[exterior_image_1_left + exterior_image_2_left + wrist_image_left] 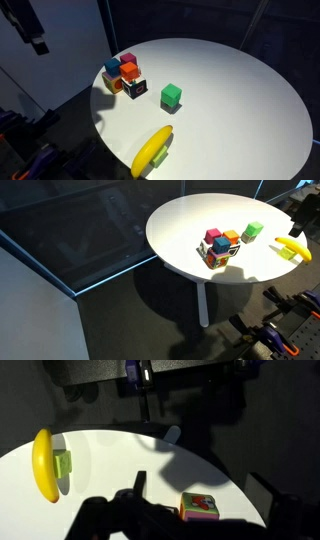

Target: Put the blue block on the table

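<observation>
The blue block (111, 68) sits in a tight cluster of cubes near the edge of the round white table (230, 100). It also shows in an exterior view (217, 247). With it are a magenta cube (128, 60), an orange cube (129, 72) and a picture-printed cube (136, 88). My gripper (34, 38) hangs high, off the table's edge and well away from the cluster. It is open and empty. In the wrist view only the printed cube (200, 507) shows between my dark fingers (205, 495). The blue block is hidden there.
A green cube (171, 95) stands alone near the table's middle. A yellow banana (152, 150) lies near the edge on a small green piece (63, 463). The banana also shows in the wrist view (43, 465). A dark floor surrounds the table.
</observation>
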